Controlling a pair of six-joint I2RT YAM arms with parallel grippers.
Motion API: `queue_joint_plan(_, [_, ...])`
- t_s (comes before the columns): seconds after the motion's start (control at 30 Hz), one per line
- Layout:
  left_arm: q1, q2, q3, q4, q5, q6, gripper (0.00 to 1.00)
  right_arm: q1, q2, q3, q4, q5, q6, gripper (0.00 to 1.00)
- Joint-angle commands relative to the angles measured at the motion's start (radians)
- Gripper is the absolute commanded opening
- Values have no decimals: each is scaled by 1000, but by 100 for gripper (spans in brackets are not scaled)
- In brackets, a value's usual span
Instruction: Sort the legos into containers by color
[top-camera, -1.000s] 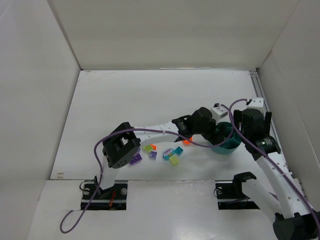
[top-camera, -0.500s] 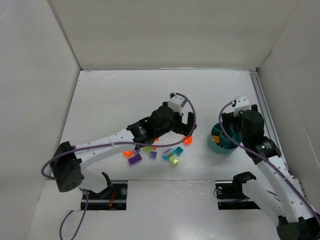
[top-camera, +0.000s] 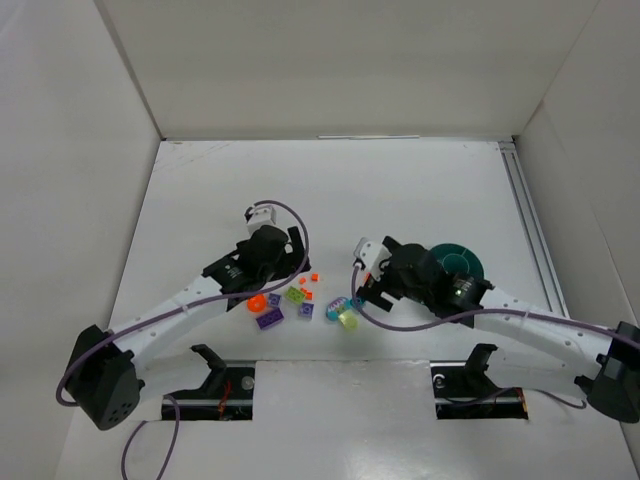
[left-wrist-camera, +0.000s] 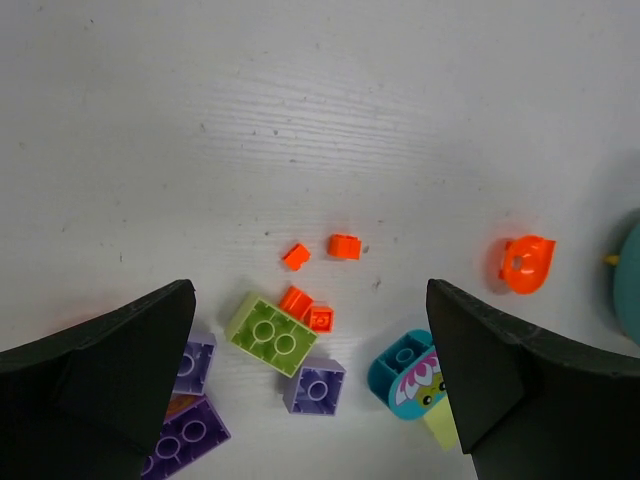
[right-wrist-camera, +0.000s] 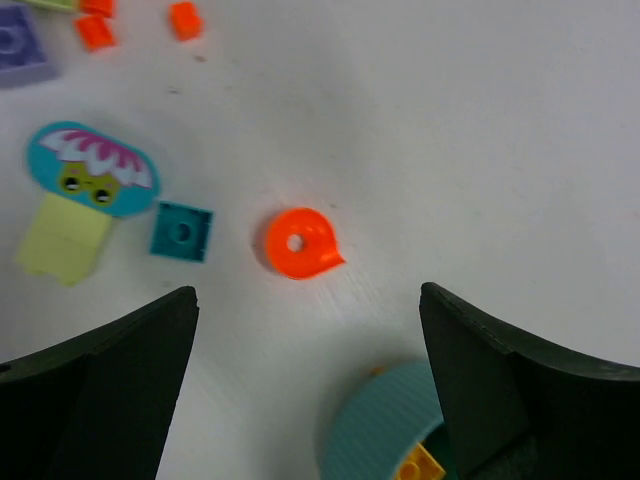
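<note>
Both pincers gape empty: left pincer (left-wrist-camera: 308, 290) over the legos (left-wrist-camera: 268, 335) clustered by the near edge, right pincer (right-wrist-camera: 307, 290) above an orange stud (right-wrist-camera: 297, 243) near the bowl (right-wrist-camera: 385, 430). Pieces lie crowded; closing on one could scatter neighbours or pinch two colours.

We see the teal bowl (right-wrist-camera: 375, 430) cut off at the right wrist view's bottom edge; a left pincer finger (left-wrist-camera: 100, 380) half hides purple bricks (left-wrist-camera: 190, 435).
</note>
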Motion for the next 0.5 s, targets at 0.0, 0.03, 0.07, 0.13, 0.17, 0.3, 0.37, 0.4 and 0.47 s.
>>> queue_joint_plan(0.0, [-3, -85, -3, 12, -32, -35, 100, 81, 13, -16, 121, -113, 38, 96])
queue_joint_plan(0.03, [-3, -94, -3, 12, -44, -26, 100, 129, 13, -30, 130, -113, 54, 95])
queue_joint_plan(0.07, [6, -94, -3, 12, -45, -26, 100, 151, 24, -30, 130, -113, 93, 95])
queue_joint_plan(0.13, [6, -94, -3, 2, -45, -16, 100, 200, 34, -45, 130, -41, 138, 95])
queue_joint_plan(0.17, [6, -94, -3, 2, -45, -15, 100, 200, 34, -59, 121, -12, 173, 94])
queue_joint_plan(0.3, [6, -79, 7, 13, -45, -15, 100, 200, 91, -3, -6, 221, 341, 89])
queue_joint_plan(0.37, [6, -52, 7, 13, -34, -15, 100, 200, 114, 31, -56, 339, 403, 89])
queue_joint_plan(0.4, [6, -51, 7, 13, -34, -15, 100, 200, 135, 40, -68, 364, 458, 89])
queue_joint_plan(0.47, [6, -41, 7, 22, -34, -15, 100, 200, 160, 50, -59, 411, 494, 87])
